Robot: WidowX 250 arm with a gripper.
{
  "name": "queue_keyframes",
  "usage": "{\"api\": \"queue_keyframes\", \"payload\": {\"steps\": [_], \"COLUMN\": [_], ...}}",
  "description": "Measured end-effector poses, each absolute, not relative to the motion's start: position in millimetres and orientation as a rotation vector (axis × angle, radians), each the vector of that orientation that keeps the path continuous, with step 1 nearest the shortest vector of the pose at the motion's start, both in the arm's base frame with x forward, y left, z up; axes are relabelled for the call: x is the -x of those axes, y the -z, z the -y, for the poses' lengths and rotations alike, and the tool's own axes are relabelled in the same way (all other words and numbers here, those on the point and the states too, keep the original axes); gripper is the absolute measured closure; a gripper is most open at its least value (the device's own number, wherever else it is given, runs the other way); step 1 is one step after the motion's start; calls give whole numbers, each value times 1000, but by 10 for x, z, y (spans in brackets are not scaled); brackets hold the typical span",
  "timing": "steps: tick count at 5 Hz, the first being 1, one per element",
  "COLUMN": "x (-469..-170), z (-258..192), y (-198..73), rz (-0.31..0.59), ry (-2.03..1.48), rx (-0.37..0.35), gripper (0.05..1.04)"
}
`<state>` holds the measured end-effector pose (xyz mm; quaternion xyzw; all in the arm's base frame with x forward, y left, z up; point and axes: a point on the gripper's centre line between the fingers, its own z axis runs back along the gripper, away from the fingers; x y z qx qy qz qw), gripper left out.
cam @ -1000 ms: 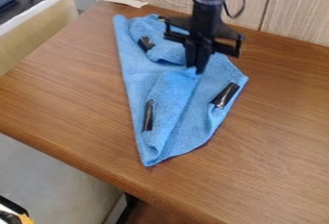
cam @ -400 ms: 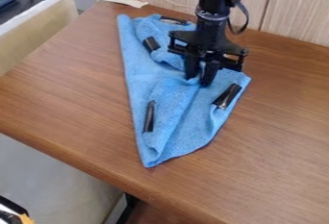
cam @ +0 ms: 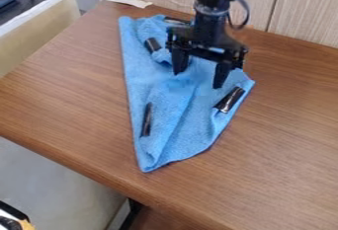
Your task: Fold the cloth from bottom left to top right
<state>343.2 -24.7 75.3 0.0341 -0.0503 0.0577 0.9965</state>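
Fingers (cam: pixel 222 76) spread wide on the black gripper (cam: pixel 200 78), pointing down over the upper middle of the cloth, one left and one right in the frame. Blue cloth (cam: pixel 182 125) lies partly folded on the brown wooden table (cam: pixel 290 140), centre of the frame, broad toward the top, narrowing to a corner at lower centre. Long left edge nearly straight; raised folds run through the middle. Black strips on it: one near the top, one upper left, one lower left, one at the right edge. Pale wood-grain panel (cam: pixel 310 7) behind, upper right.
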Motion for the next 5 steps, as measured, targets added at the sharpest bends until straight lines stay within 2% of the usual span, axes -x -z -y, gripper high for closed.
{"api": "queue_keyframes", "payload": {"steps": [1,4,5], "x": [-3414,-3243,-3186], "z": [238,191,130], "y": [-866,-1566,-1613], "rz": [116,240,228], "ry": [-115,-97,-91], "rx": [-67,-58,-85], "gripper": [81,83,83]}}
